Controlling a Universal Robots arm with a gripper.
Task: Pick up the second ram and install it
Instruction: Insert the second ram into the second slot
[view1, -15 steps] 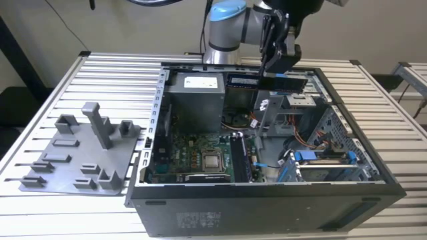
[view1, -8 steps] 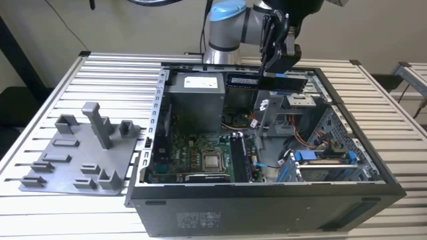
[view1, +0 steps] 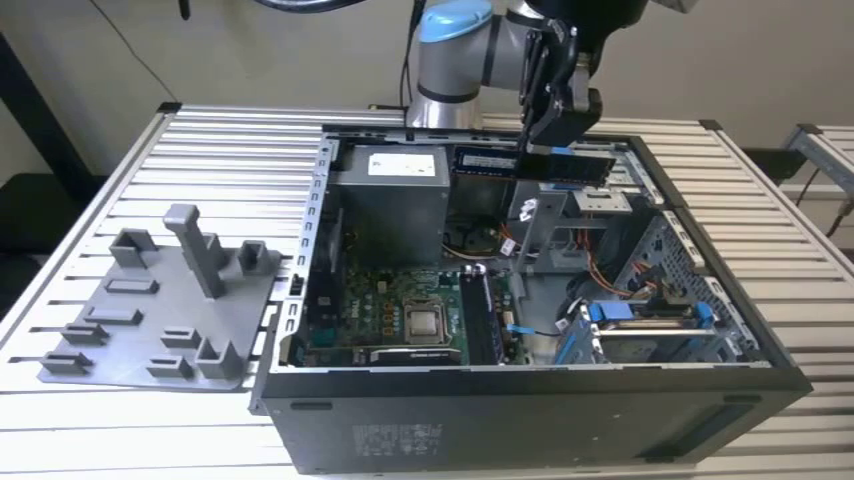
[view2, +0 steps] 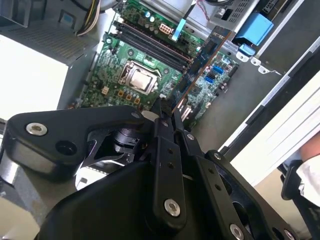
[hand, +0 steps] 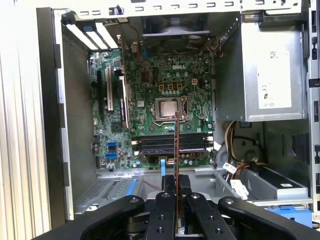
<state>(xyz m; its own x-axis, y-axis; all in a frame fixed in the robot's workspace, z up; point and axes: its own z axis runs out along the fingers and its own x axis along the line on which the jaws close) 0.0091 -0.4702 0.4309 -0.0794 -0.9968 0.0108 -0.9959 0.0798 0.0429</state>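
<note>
In the exterior view my gripper (view1: 549, 150) hangs above the far end of the open computer case (view1: 534, 400), shut on the second ram (view1: 514, 162), a dark flat stick held level on its long edge. The first wrist view shows the ram edge-on as a thin line (hand: 176, 150) (view2: 200, 70) running out from between the black fingers (hand: 169, 197) (view2: 159, 112), the second as a wider strip at a slant. Below lies the green motherboard (view1: 387, 300) (hand: 150, 85) with its long black memory slots (hand: 172, 142) (view2: 155, 45) beside the processor socket (hand: 169, 107). The ram is well above the slots and touches nothing.
A grey power supply (view1: 387, 195) (hand: 272, 75) fills one corner of the case. A metal drive cage with blue latches (view1: 641, 315) and loose cables (hand: 235, 175) sit on the exterior view's right. A grey fixture plate (view1: 147, 310) with upright pegs lies on the slatted table (view1: 200, 150), left of the case.
</note>
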